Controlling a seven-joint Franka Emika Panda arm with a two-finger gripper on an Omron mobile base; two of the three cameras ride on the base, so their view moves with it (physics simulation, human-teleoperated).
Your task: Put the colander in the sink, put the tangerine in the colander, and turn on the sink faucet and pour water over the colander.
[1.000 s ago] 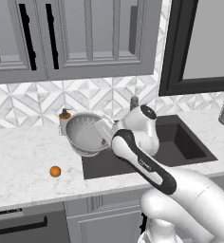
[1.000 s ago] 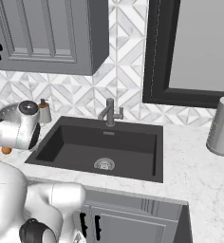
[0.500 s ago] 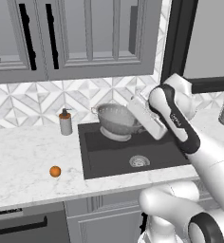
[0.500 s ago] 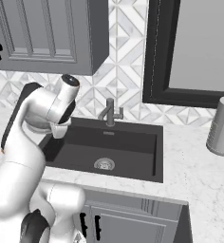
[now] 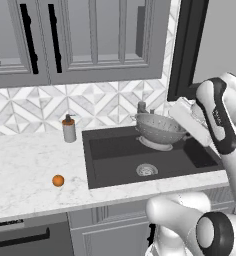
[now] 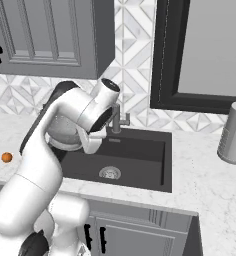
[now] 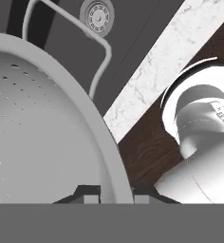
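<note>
Two dark fingertips of the gripper (image 7: 113, 193) pinch the colander (image 5: 160, 129) by its rim, jaws nearly shut, at the bottom centre of the hand view. In the left base view the colander hangs upper right of centre, above the back of the sink (image 5: 115, 162), tilted slightly with its mouth up. White marble counter (image 5: 25, 172) surrounds the dark basin, with patterned tile behind and grey cabinets (image 5: 85, 40) above. The tangerine (image 5: 58, 180) lies lower left on the counter, well apart. The faucet (image 6: 116, 120) stands centre in the right base view. A soap dispenser (image 5: 68, 129) sits left of the sink.
</note>
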